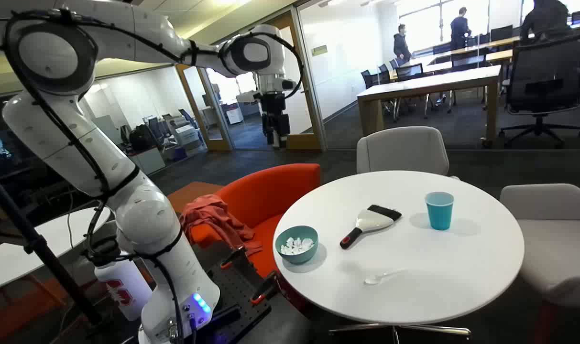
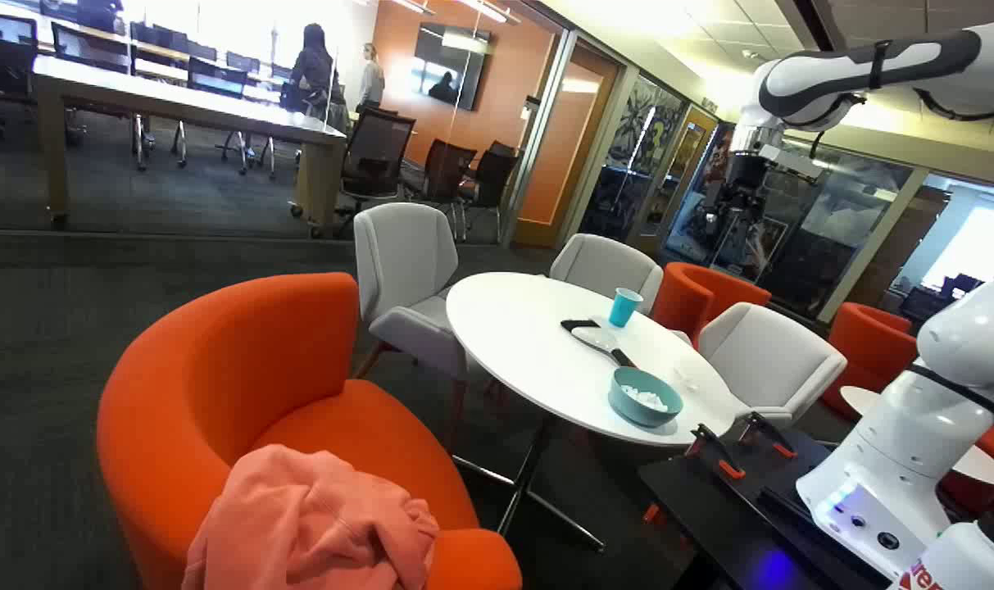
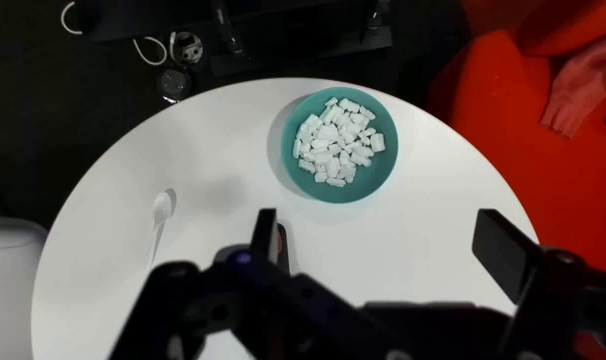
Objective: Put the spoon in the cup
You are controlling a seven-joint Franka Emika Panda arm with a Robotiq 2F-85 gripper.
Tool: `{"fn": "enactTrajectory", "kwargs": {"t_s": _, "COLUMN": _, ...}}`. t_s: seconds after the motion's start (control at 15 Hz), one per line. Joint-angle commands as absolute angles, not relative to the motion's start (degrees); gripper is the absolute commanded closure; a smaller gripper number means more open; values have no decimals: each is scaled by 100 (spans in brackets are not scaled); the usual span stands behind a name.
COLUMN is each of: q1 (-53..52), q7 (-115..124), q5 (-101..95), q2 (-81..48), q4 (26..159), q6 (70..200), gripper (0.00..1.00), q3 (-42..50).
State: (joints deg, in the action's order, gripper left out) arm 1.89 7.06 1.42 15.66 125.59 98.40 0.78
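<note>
The pale plastic spoon (image 1: pixel 373 280) lies flat on the white round table, near its front in an exterior view. It shows at the left in the wrist view (image 3: pixel 162 208) and only faintly in an exterior view (image 2: pixel 687 382). The blue cup (image 1: pixel 439 212) stands upright on the table; it also shows in an exterior view (image 2: pixel 625 308) and is out of the wrist view. My gripper (image 3: pixel 377 225) is open and empty, its two fingers wide apart. It hangs high above table level in both exterior views (image 1: pixel 276 138) (image 2: pixel 736 233), apart from spoon and cup.
A teal bowl (image 1: pixel 295 257) with white pieces stands at the table edge nearest the arm. A brush-like tool (image 1: pixel 372 220) with a black handle lies between bowl and cup. Grey chairs (image 1: pixel 404 148) and an orange chair (image 1: pixel 275 191) surround the white table (image 1: pixel 443 286).
</note>
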Motion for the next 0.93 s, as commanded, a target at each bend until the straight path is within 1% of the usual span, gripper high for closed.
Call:
{"fn": "enactTrajectory", "kwargs": {"t_s": 0.0, "q1": 195, "q7": 704, "q5": 143, "q2": 1563, "q4": 12549, "q6": 9830, "gripper": 0, "q3": 75}}
{"fn": "enactTrajectory", "kwargs": {"t_s": 0.53, "q1": 208, "q7": 743, "q5": 122, "q2": 1514, "q4": 12558, "q6": 9901, "gripper": 0, "q3": 75}}
{"fn": "enactTrajectory", "kwargs": {"t_s": 0.67, "q1": 259, "q7": 846, "q5": 138, "q2": 1362, "q4": 12630, "q6": 10203, "gripper": 0, "q3": 114}}
{"fn": "enactTrajectory", "kwargs": {"t_s": 0.87, "q1": 421, "q7": 1366, "q5": 210, "q2": 965, "q4": 12857, "q6": 11323, "gripper": 0, "q3": 230}}
